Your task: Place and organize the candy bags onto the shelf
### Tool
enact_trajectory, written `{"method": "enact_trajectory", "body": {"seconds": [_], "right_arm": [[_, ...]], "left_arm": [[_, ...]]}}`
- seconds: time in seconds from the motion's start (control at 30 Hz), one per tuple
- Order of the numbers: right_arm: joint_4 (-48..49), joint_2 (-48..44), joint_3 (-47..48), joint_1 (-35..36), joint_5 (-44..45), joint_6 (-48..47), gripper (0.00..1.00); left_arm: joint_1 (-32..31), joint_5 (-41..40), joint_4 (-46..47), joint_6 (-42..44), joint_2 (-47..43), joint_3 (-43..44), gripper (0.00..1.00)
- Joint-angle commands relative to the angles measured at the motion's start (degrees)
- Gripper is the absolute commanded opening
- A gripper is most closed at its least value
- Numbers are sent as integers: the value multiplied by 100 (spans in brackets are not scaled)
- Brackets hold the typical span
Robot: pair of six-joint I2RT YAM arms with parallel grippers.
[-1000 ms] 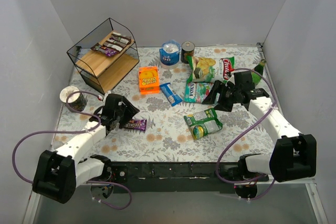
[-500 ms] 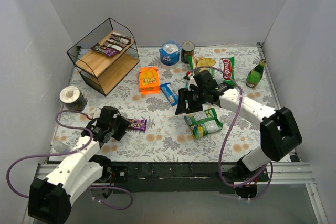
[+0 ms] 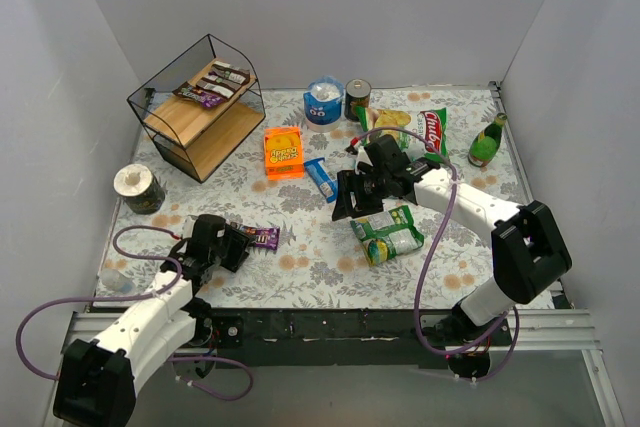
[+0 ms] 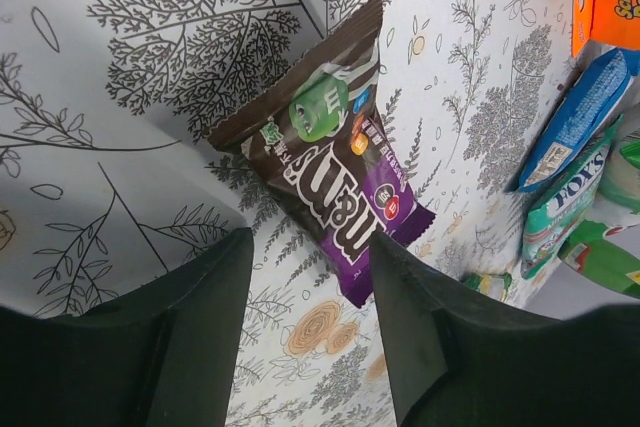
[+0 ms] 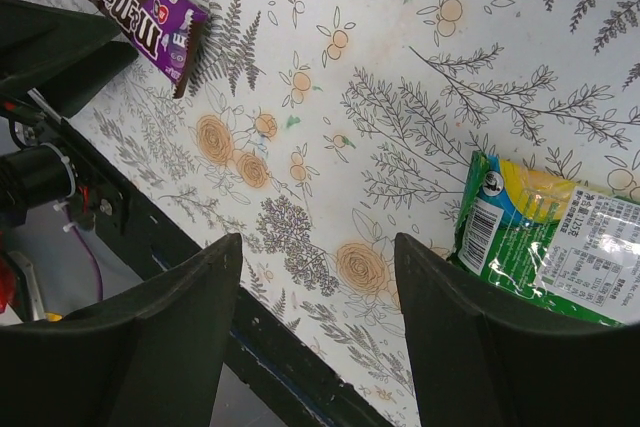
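- Top view: the shelf [image 3: 200, 112] stands at 10 o'clock, with candy bars [image 3: 212, 85] side by side on its upper board. The purple candy bag [image 3: 262, 238] lies flat on the table [image 3: 320, 272], at 3 o'clock of the left gripper [image 3: 232, 247].
- Left wrist: the jaws are apart. The bag's near end reaches between them at 12 o'clock, probably for a grasp.
- Right wrist: the right gripper [image 5: 315, 247] is apart and empty, with a green bag [image 5: 540, 247] at 3 o'clock.
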Motion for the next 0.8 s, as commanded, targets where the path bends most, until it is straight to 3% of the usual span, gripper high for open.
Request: {"method": "enact_trajectory", "body": {"seconds": [0.0,0.27,0.57,0.77], "right_arm": [[92,-224,-63,40,36,-146,69],[56,-269,-125,40,106,-181,69],[-67,-233,-28,40,185,-252,68],[-111,-259,-63,40,264,-269,68]], "left_arm": [[-13,-172,213,-1006,99,-323,48],[-5,-321,212,-1253,231,-384,36],[-5,-594,415,-339,750,-200,31],[-5,-664,459,-181,820,-121,16]]}}
